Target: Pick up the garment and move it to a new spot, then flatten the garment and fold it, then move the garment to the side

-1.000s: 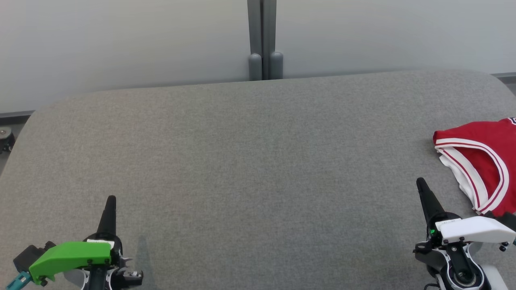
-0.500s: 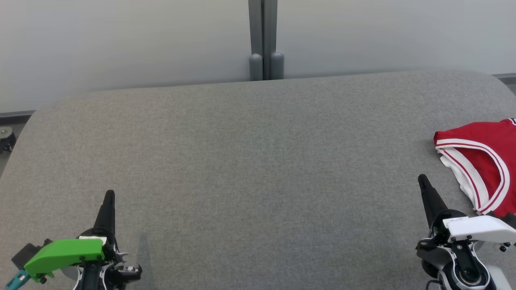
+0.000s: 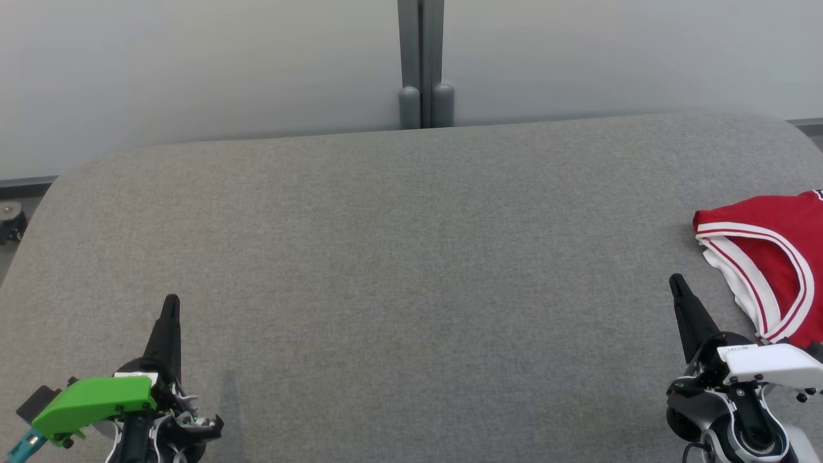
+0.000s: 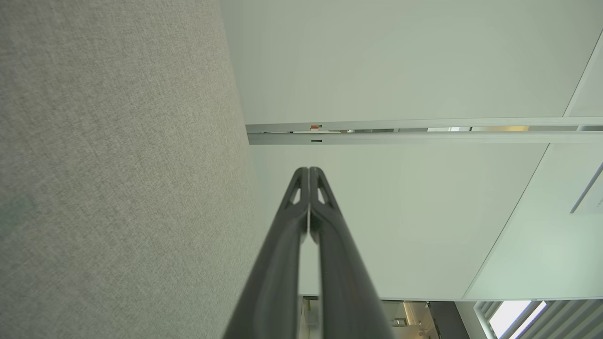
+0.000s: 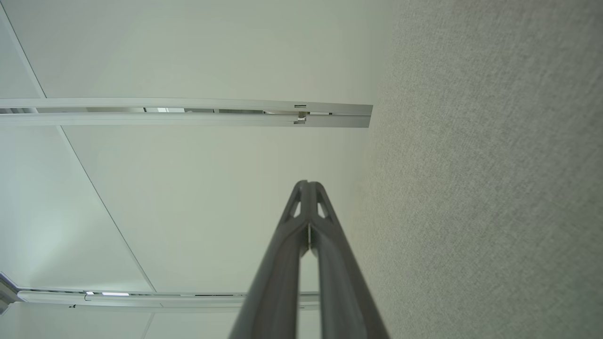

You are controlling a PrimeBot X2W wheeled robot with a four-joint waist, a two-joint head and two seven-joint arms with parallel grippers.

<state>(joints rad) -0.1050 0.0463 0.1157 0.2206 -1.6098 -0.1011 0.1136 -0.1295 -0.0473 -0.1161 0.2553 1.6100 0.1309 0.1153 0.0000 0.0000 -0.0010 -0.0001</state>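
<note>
Garment: the garment (image 3: 775,247), red, lies on the table (image 3: 411,257) at its right edge, about midway between the near and far sides. The picture's right border cuts it off, so its full outline cannot be told.
Garment detail: a striped trim (image 3: 796,257) of white and red curves across its left part. A white layer (image 3: 730,280) sticks out from under the red along the side facing the table's middle. It looks fairly flat.
Right gripper: the right gripper (image 3: 674,280) is near the garment's near-left corner, just beside it and not touching. The two dark fingers are pressed together to one point and hold nothing; the right wrist view shows the right gripper (image 5: 307,184) the same way.
Overlap: the white cover (image 3: 768,373) on the right wrist hides the garment's nearest corner in the head view.
Between them: a narrow strip of bare grey fabric separates the fingertip from the white layer.
Left gripper: the left gripper (image 3: 171,301) is over the near-left part of the table, well apart from the garment. Its fingers are closed tip to tip and empty, as the left wrist view shows at the left gripper (image 4: 309,170). A green cover (image 3: 93,399) sits on its wrist.
Table: grey woven cloth with rounded far corners; in the wrist views the table (image 4: 118,165) (image 5: 494,188) runs along one side of the fingers.
Behind: pale wall panels (image 3: 193,64) stand past the far edge, joined by a grey post (image 3: 422,64) at the middle.
Left of the table: a small caster (image 3: 9,218) shows off the far-left corner.
</note>
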